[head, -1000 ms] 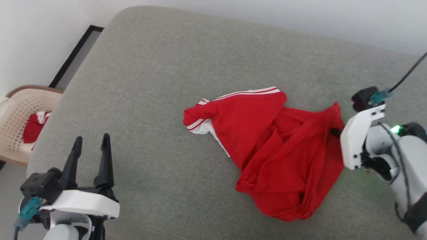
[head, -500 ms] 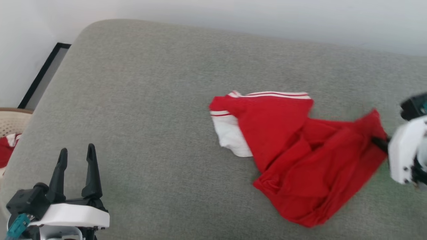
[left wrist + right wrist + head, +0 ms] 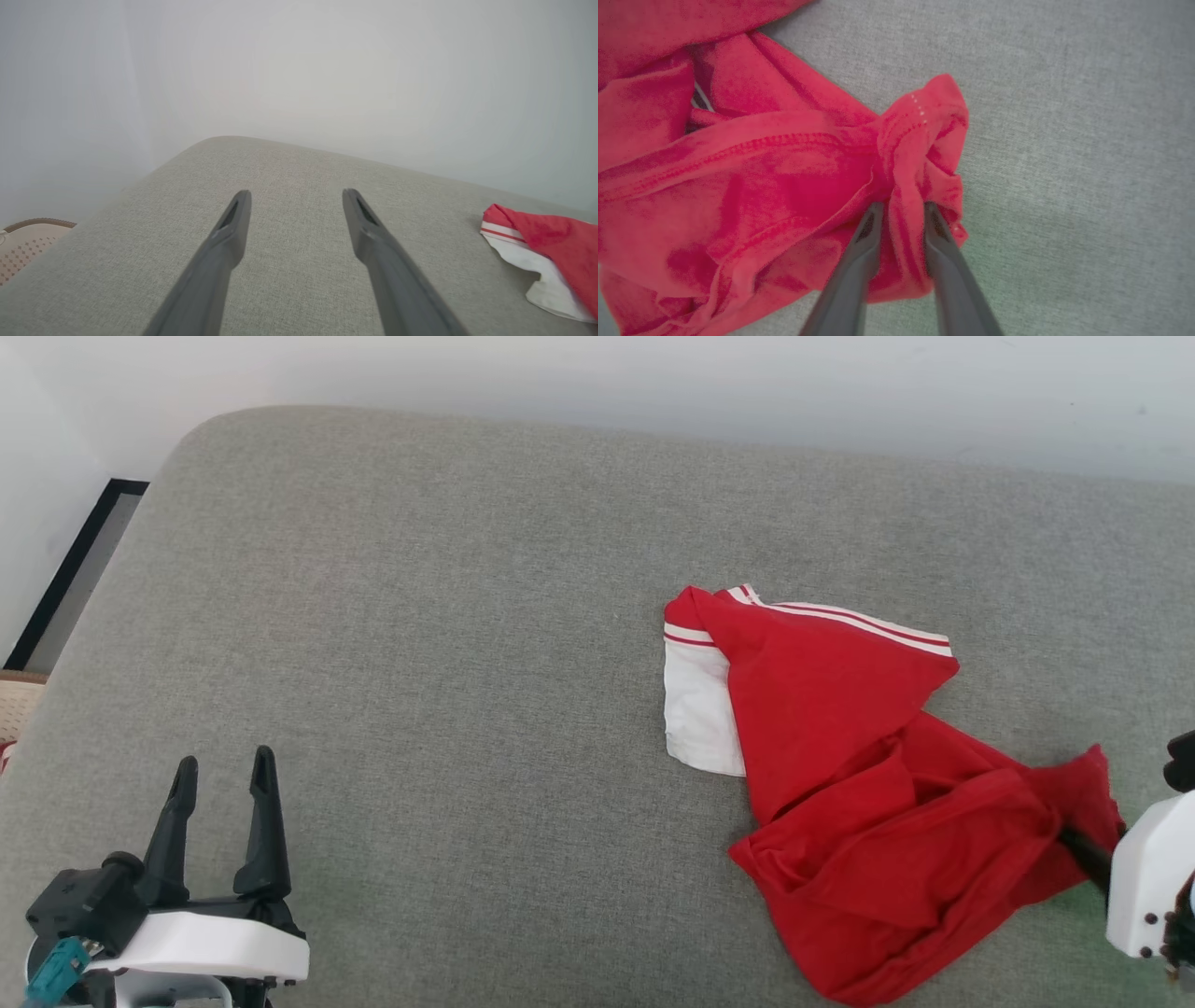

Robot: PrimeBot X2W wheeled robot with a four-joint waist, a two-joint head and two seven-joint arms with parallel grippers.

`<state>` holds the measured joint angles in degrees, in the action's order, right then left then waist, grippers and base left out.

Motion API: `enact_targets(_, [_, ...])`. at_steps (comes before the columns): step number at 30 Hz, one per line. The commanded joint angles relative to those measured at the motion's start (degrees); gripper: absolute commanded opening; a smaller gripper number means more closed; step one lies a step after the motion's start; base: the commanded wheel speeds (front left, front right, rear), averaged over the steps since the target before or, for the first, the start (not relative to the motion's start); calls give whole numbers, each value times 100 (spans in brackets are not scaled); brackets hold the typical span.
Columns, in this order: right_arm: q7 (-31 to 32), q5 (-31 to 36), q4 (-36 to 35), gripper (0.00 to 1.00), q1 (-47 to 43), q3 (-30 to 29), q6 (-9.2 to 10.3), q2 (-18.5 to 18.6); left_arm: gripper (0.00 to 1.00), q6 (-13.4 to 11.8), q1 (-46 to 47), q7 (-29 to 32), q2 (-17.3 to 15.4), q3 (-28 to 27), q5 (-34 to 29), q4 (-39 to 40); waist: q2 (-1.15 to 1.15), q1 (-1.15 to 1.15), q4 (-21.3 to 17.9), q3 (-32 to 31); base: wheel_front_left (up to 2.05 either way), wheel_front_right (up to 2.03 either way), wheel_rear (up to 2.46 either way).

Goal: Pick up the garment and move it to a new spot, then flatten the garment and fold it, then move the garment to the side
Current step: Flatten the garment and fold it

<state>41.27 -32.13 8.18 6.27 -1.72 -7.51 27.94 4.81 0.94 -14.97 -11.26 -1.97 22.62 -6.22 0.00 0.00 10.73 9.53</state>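
Head view first: the red shirt (image 3: 840,728) lies crumpled on the right half of the grey cushion (image 3: 420,663), well away from the pale wall (image 3: 653,373) behind. Its white sleeve (image 3: 695,719) points toward the middle of the cushion, and a red-and-white striped trim (image 3: 850,621) runs along the far edge of the heap. Over at the right edge of the frame, the right gripper (image 3: 1074,845) has its dark fingers buried in the shirt's near right corner. The right wrist view shows it up close: the two fingers sit close together with a wad of stitched hem bunched between them, cloth touching both and folds gathering toward the pinch, but it is opening to let go of the shirt. The rest of the red fabric spreads to the left in that view, resting on the cushion. Down at the lower left, the left gripper (image 3: 226,763) hangs over bare cushion, fingers spread wide with nothing between them, well apart from the shirt. From the left wrist, the sleeve peeks in at the right edge, and a beige basket (image 3: 28,238) rim shows at the far left, beyond the cushion.
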Motion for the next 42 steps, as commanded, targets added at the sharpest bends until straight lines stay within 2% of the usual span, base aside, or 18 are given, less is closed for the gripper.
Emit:
enact_targets(1, [-55, 130, -164, 100, -78, -87, 4, -155, 100, 40, 79, -30, -13, -8, -69, -15, 0, 0, -21, 1, 0, 0, 0])
enact_targets(9, [104, 438, -1291, 100, -172, -548, 4, -462, 100, 127, 110, -30, 0, 20, -98, -60, 0, 0, -35, 27, 0, 0, 0])
enact_targets(16, [152, 581, -2042, 100, 36, -461, 4, -643, 100, 167, 181, -30, 37, 82, -105, -121, 0, 0, 32, 93, 0, 0, 0])
enact_targets(19, [123, 666, -2161, 100, 158, -292, 4, -711, 100, 206, 263, -29, 46, 214, -27, -168, 0, 0, 97, 127, 0, 0, 0])
enact_targets(25, [-167, 832, -2070, 100, 570, -50, 4, -871, 100, 263, 645, 235, -169, 727, 179, -210, 0, 0, 163, 202, 0, 0, 0])
enact_targets(28, [-447, 936, -1953, 100, 763, -10, 4, -970, 100, 266, 949, 539, -362, 1105, 427, -137, 0, 0, 132, 218, 0, 0, 0])
enact_targets(33, [-962, 1107, -1810, 100, 1013, -12, 4, -1195, 100, 270, 1656, 1388, -893, 1980, 1196, 19, 0, 0, -42, 221, 0, 0, 0])
enact_targets(34, [-1192, 1197, -1807, 100, 1074, -72, 4, -1299, 100, 270, 2003, 1818, -1131, 2278, 1528, 55, 0, 0, -147, 225, 0, 0, 0])
enact_targets(36, [-1436, 1289, -1835, 100, 1134, -138, 4, -1383, 100, 271, 2375, 2242, -1342, 2576, 1822, 69, 0, 0, -268, 240, 0, 0, 0])
enact_targets(39, [-1805, 1436, -1870, 100, 1212, -276, 3, -1561, 100, 271, 2943, 2887, -1583, 3002, 2180, 54, 0, 0, -476, 294, 0, 0, 0])
enact_targets(42, [-2211, 1596, -1896, 100, 1295, -409, 3, -1692, 100, 272, 3484, 3500, -1686, 3337, 2476, -37, 0, 0, -700, 384, 0, 0, 0])
